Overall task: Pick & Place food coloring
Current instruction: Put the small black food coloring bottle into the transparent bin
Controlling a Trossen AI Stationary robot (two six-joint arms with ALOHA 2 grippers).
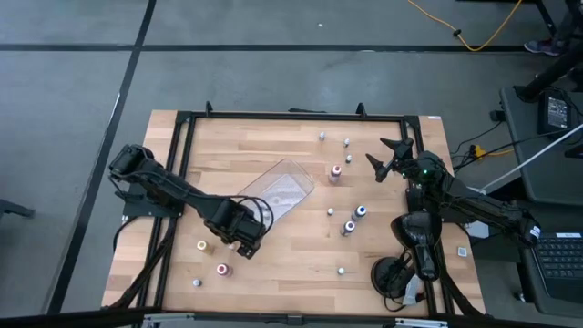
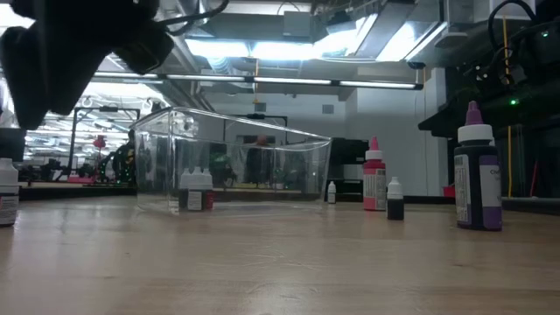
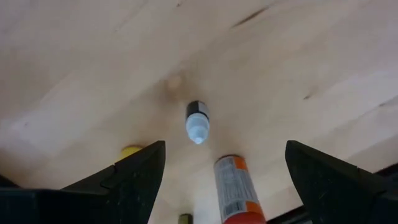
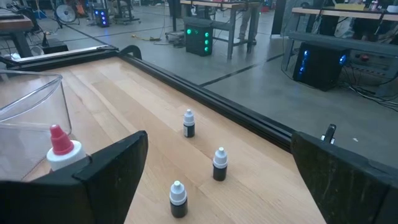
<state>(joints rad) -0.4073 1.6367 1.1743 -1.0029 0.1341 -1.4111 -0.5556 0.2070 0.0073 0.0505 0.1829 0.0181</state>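
With the clear tray (image 1: 278, 191) as the landmark, the leftmost bottles stand on the tabletop (image 1: 301, 264) toward the front-left corner, well apart from the tray: a yellow-capped bottle (image 1: 202, 244), a red-capped bottle (image 1: 222, 270) and a pale one (image 1: 196, 282).

The left end effector (image 1: 244, 244) hangs just off the tray's front-left corner, close beside the yellow and red caps. Its fingers stand wide open and hold nothing. The left wrist view looks down between them at a small white-capped bottle (image 3: 197, 122) standing upright, with an orange-labelled one (image 3: 235, 190) nearer and a yellow cap (image 3: 130, 150) at one finger's edge.

The step in hand looks like lining up for a pick. To do it well, the end effector should centre on one bottle only, so that neither finger clips a neighbour on the way down. These bottles are small and likely to tip, so a straight descent and a low, gentle close seem wise.

Two small bottles (image 2: 196, 199) appear to stand inside the tray in the low view.

Right of the tray, more bottles are scattered: a red one (image 1: 335, 173) just beside its far-right corner, pale ones beyond it, and two blue-capped ones (image 1: 355, 219) to the front right.

The right end effector (image 1: 390, 159) waits near the back right, fingers open and empty.
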